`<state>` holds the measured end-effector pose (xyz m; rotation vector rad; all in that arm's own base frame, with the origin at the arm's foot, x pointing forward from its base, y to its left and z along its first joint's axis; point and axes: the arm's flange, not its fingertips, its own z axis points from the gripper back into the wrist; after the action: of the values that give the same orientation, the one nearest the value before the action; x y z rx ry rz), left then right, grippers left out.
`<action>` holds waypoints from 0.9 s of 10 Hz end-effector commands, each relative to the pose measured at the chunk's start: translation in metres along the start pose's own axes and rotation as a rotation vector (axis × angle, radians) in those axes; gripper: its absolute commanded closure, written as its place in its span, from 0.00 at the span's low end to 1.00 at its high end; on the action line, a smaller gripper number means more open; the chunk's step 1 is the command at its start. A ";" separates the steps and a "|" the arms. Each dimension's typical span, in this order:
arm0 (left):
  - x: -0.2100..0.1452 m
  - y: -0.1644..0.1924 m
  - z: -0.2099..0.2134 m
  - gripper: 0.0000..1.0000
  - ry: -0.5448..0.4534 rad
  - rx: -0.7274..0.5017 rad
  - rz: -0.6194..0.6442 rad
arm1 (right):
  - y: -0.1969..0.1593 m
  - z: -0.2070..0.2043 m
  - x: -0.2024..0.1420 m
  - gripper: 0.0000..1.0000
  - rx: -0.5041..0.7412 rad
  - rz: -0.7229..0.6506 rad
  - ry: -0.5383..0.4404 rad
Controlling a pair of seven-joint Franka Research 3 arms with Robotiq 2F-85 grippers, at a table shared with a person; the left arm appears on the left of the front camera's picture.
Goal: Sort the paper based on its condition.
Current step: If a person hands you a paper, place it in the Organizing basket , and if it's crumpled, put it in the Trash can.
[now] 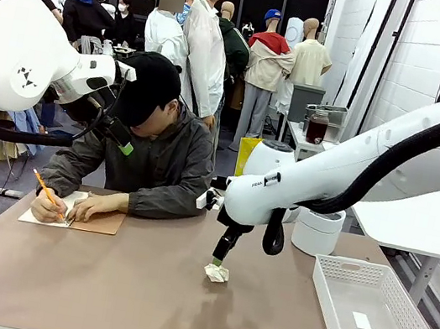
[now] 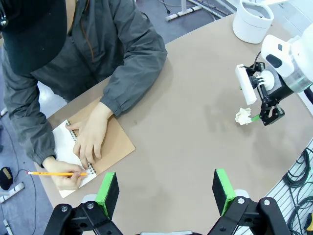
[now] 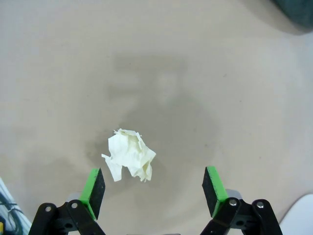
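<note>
A crumpled ball of white paper (image 1: 217, 273) lies on the brown table (image 1: 137, 295) near its middle. My right gripper (image 1: 218, 260) points down just above the ball, open. In the right wrist view the paper (image 3: 128, 154) sits between the green pads, nearer the left one, and my right gripper (image 3: 153, 183) holds nothing. The left wrist view shows the paper (image 2: 242, 116) beside the right gripper (image 2: 261, 117). My left gripper (image 2: 165, 188) is open and empty, held high in the air by the person's head (image 1: 122, 140).
A person at the far left writes with a pencil (image 1: 49, 190) in a spiral notebook (image 1: 83, 217) with a brown cover. A white mesh basket (image 1: 376, 316) stands at the front right, with a small white slip inside. A round white container (image 1: 317, 230) is behind the right arm.
</note>
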<state>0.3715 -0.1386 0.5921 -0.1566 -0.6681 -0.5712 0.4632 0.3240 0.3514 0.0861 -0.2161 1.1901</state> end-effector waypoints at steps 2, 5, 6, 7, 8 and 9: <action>0.001 0.001 0.001 0.00 -0.003 0.000 0.002 | -0.007 -0.013 0.008 0.00 0.038 0.045 0.054; 0.001 0.001 0.001 0.00 -0.003 0.000 0.002 | -0.003 -0.027 0.010 0.00 0.068 0.057 0.075; 0.001 0.001 0.001 0.00 -0.003 0.000 0.002 | -0.002 -0.032 0.011 0.00 0.072 0.063 0.088; 0.001 0.001 0.001 0.00 -0.003 0.000 0.002 | -0.001 -0.034 0.012 0.00 0.075 0.065 0.094; 0.001 0.001 0.001 0.00 -0.003 0.000 0.002 | -0.001 -0.036 0.012 0.00 0.074 0.065 0.097; 0.001 0.001 0.001 0.00 -0.003 0.000 0.002 | -0.002 -0.037 0.012 0.00 0.072 0.065 0.104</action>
<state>0.3715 -0.1385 0.5920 -0.1566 -0.6680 -0.5711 0.4663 0.3393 0.3165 0.1012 -0.1000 1.2464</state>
